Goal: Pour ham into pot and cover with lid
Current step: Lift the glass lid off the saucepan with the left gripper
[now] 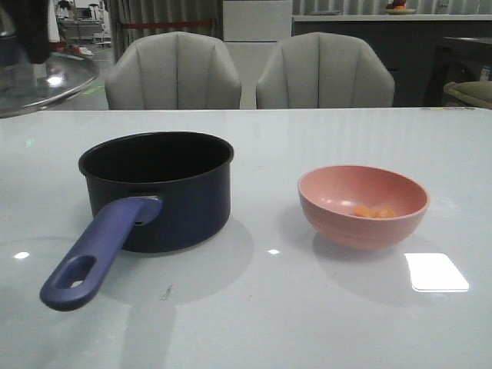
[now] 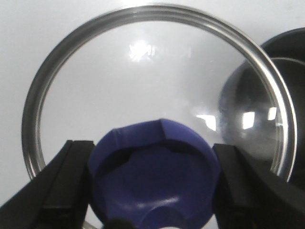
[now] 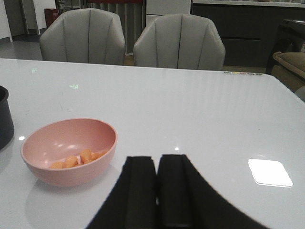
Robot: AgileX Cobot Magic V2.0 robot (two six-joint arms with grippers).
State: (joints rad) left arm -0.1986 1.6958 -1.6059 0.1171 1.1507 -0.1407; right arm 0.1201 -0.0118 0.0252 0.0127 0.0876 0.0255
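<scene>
While the left gripper [image 2: 152,186] holds the lid [image 2: 157,71] clamped by its blue knob [image 2: 155,174] up at the table's far left, the ham [image 1: 374,211] sits in the pink bowl [image 1: 363,206], right of the empty pot [image 1: 157,188]. The bowl looks light, rigid and smooth, so its rim seems the best hold. The right gripper [image 3: 157,191], jaws pressed together and empty, has bare table [image 1: 307,323] around it for approach.

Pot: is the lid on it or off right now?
Off. The pot stands open on the table, its dark inside showing. The left hand holds the lid by its blue knob, off to the side.
</scene>
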